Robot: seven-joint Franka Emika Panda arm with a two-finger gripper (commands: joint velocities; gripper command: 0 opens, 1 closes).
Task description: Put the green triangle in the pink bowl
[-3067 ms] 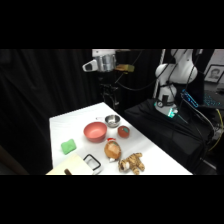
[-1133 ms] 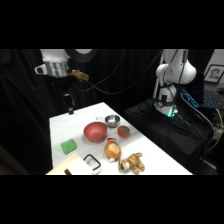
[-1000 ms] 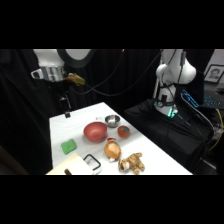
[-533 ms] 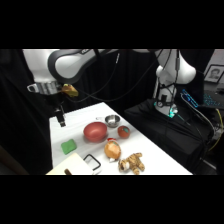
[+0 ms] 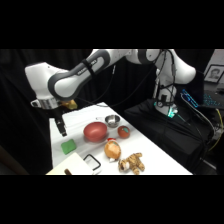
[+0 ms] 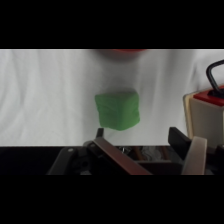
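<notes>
My gripper [image 5: 62, 127] hung above the white table [image 5: 150, 150], up and slightly behind the green triangle [image 5: 68, 146], holding nothing. In the wrist view its two fingers [image 6: 178, 138] stood apart, so I read it as open, and the green triangle [image 6: 118, 110] sat just past the gap between them, a bit toward the left finger. It lay flat on bare table, near the table's front-left edge, just beside the pink bowl [image 5: 95, 132] but not touching it.

Risks as I judged them: the triangle looked low and flat, so fingers coming down off-centre could shove it instead of closing on it. The bowl rim was close on one side, so a wide approach might knock it. A boxy object [image 6: 202, 112] with a black handle lay near the right finger.

Orientation: the outline read almost square from above. I couldn't pick a clear long axis or a tip direction.
</notes>
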